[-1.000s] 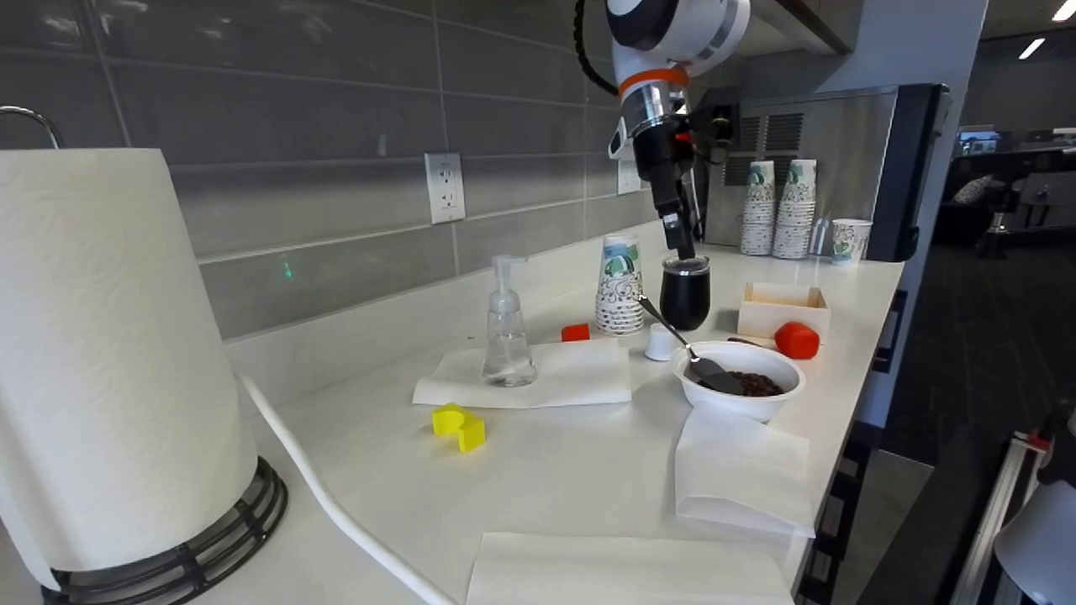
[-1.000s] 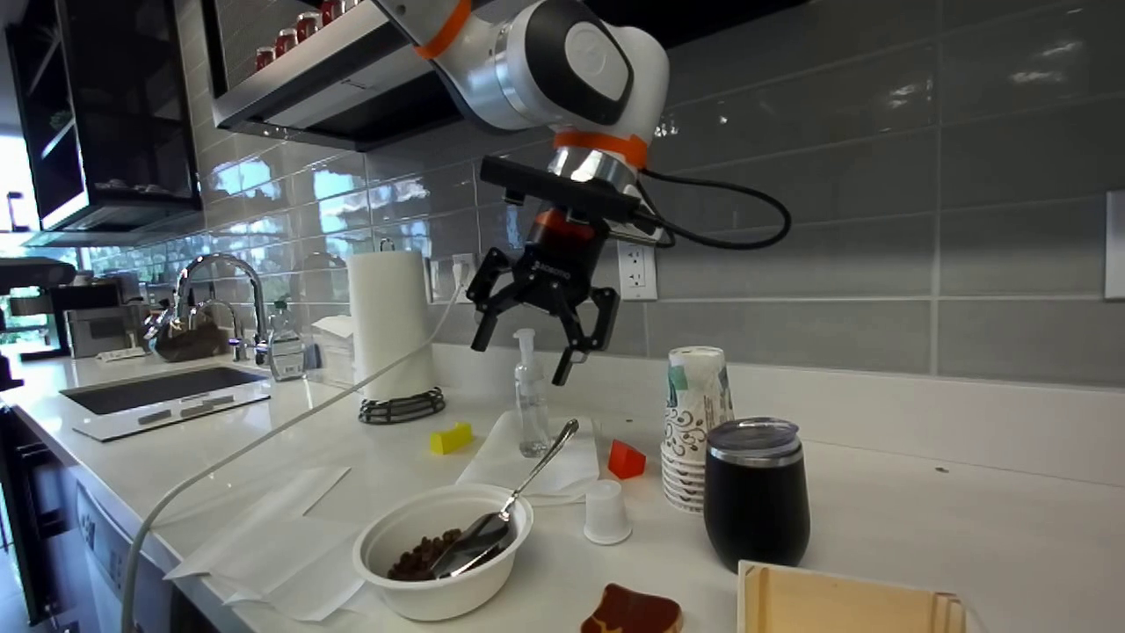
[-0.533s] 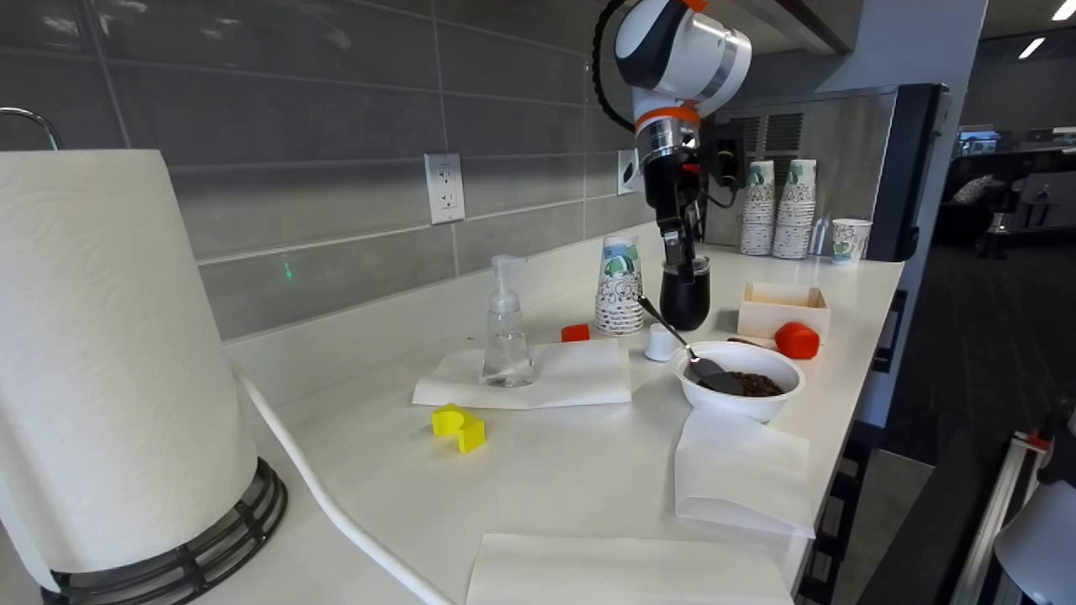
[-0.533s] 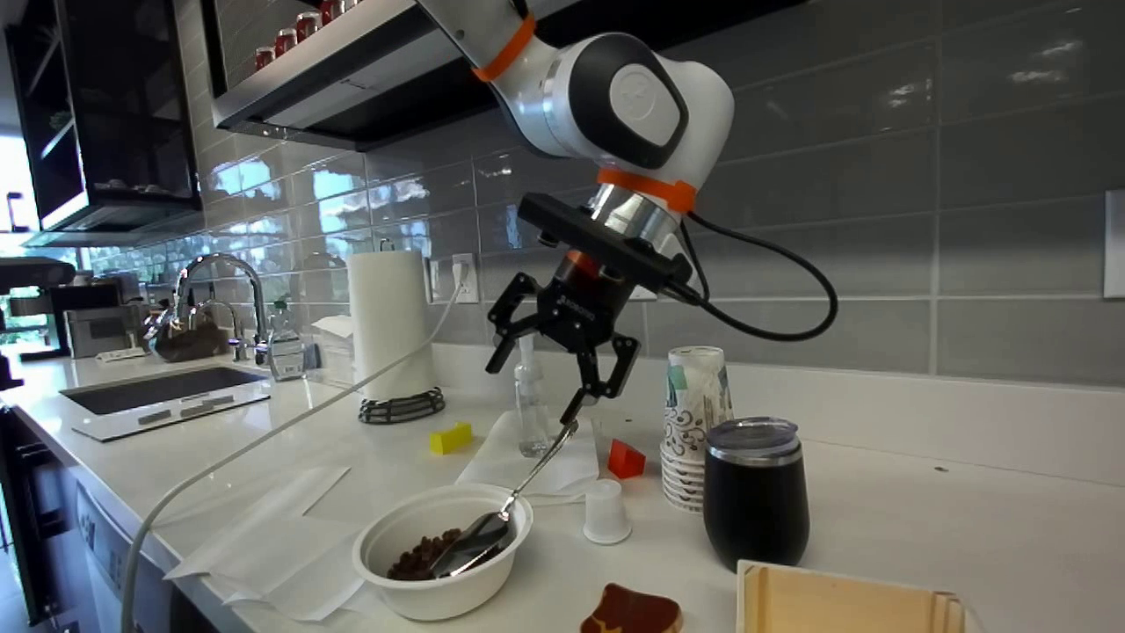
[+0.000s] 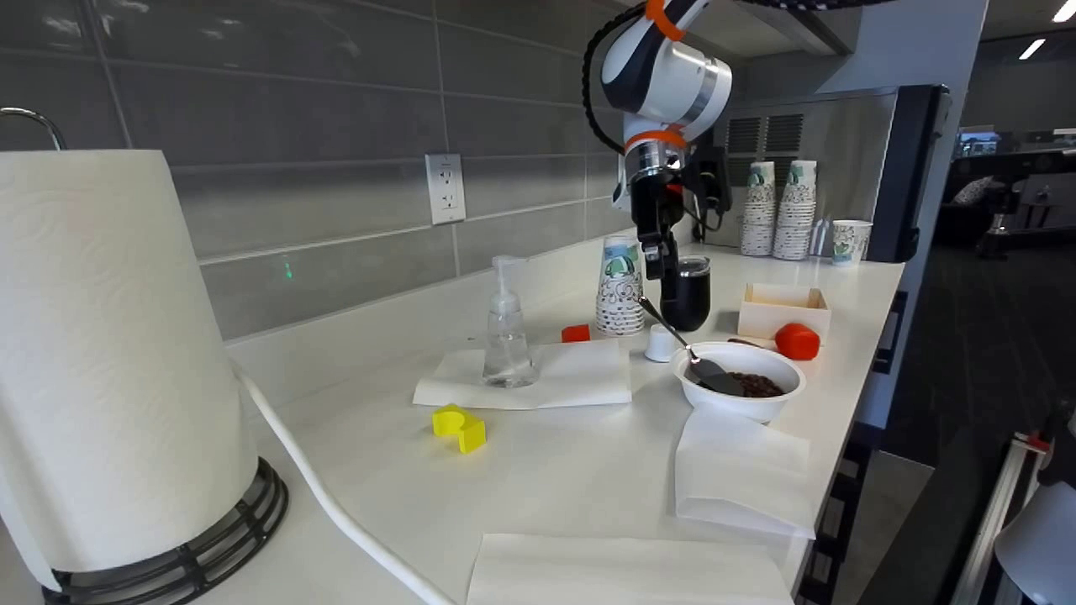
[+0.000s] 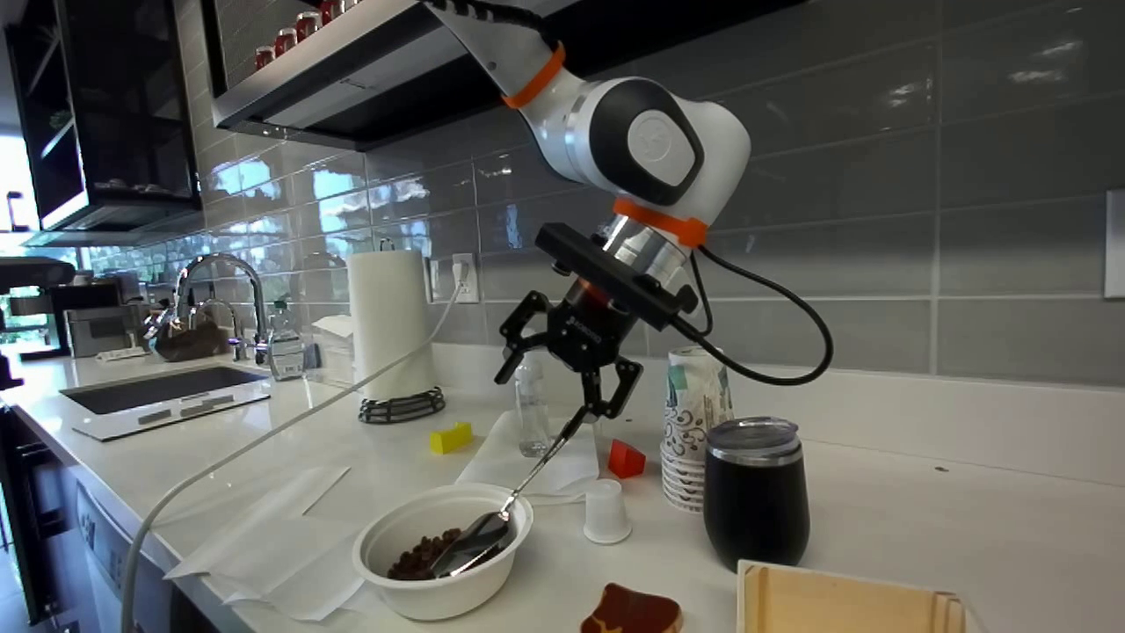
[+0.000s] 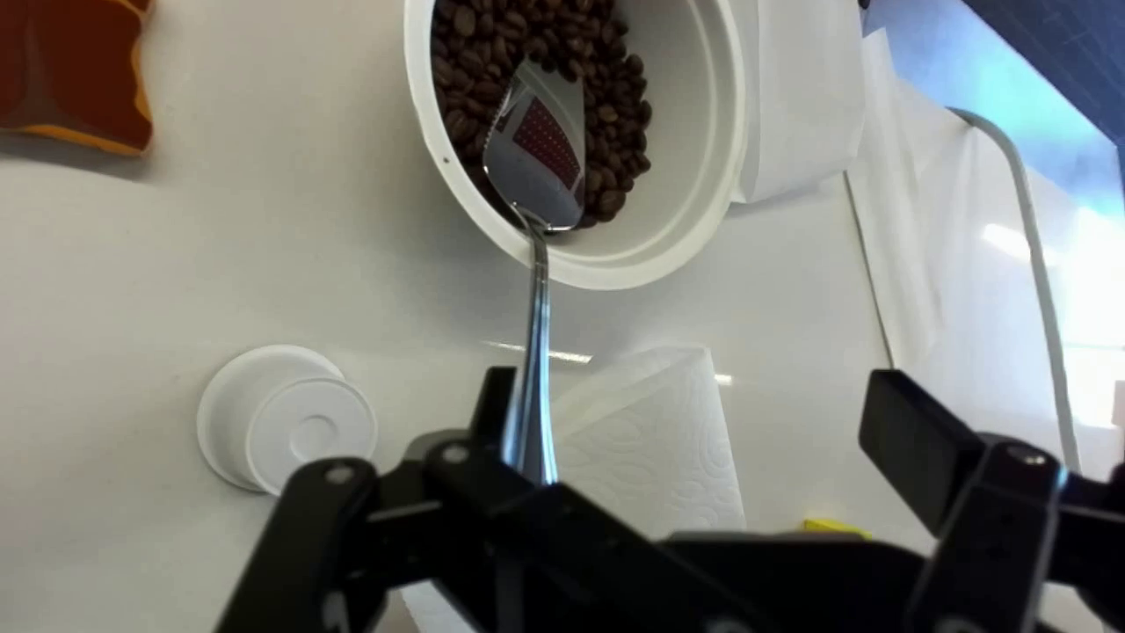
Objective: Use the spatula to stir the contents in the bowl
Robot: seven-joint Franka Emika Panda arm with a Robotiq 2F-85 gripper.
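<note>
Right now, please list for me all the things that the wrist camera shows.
Bowl: one, white, top centre.
Beans: many, brown, inside the bowl.
Spoon: one, silver, head among beans, handle over the rim.
Paper sheets: three, white, two at right, one lower centre.
Small cup: one, white, left, upside down.
Toast-shaped piece: one, brown, orange-edged, top left.
Block: one, yellow, lower right, partly hidden.
Cable: one, pale, right side.
Counter: one, white, underneath.
Blue and dark patches: two, top right, unclear.
Jaws: two, black, bottom, wide apart.
</note>
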